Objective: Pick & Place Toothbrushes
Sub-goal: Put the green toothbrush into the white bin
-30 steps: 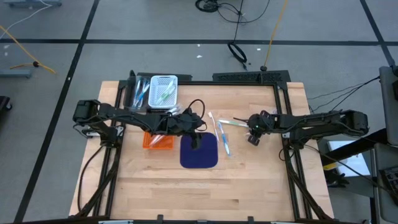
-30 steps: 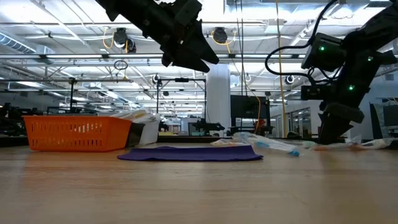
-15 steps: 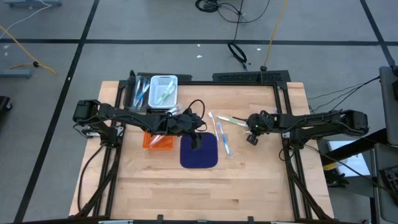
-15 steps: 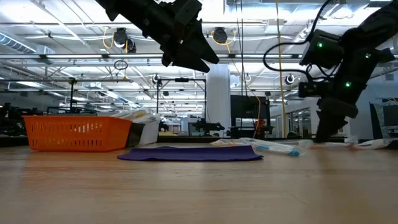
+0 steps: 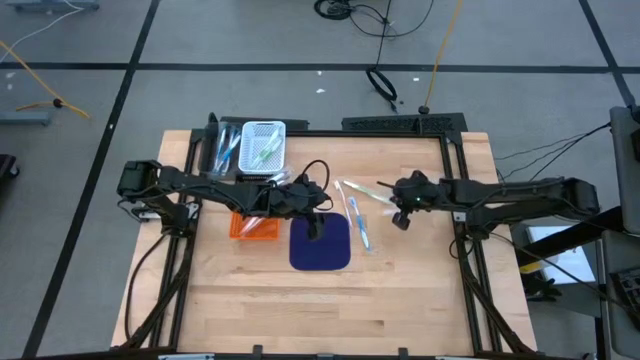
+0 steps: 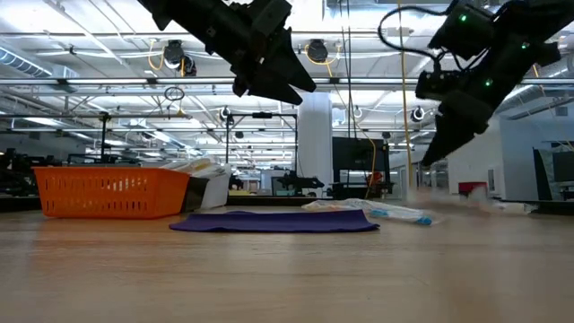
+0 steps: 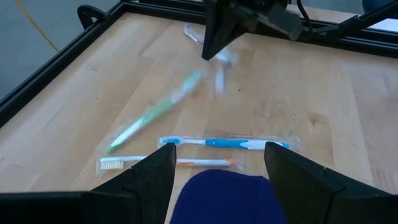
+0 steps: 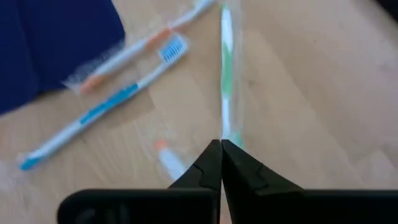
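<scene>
My right gripper (image 8: 221, 149) is shut and empty above a green toothbrush (image 8: 225, 74) in a clear wrapper and stands raised above the table's right middle (image 5: 398, 210). A blue toothbrush (image 7: 224, 143) and an orange one (image 7: 180, 163) lie flat on the wood beside the dark blue mat (image 5: 320, 243). My left gripper (image 7: 217, 177) hangs open over the mat's far edge (image 5: 316, 225), with nothing between its fingers. My right gripper has one end of the wrapped green toothbrush (image 8: 229, 132) loose below its two fingertips. The fingers slant down from the table's right side, roughly in line with the brush. The brush points away below them toward the mat (image 7: 158, 112). I cannot tell whether it rests flat on the wood.
An orange basket (image 5: 255, 228) sits left of the mat. A white basket (image 5: 263, 145) with several toothbrushes and a dark tray (image 5: 222, 150) stand at the far left. Another wrapped toothbrush (image 7: 193, 34) lies beyond my right gripper. Bare wood stretches along the near side (image 5: 330, 310).
My right gripper has risen from the tabletop and shifted a little toward the table's left edge. It has left the green toothbrush below it. My left arm has kept still.
</scene>
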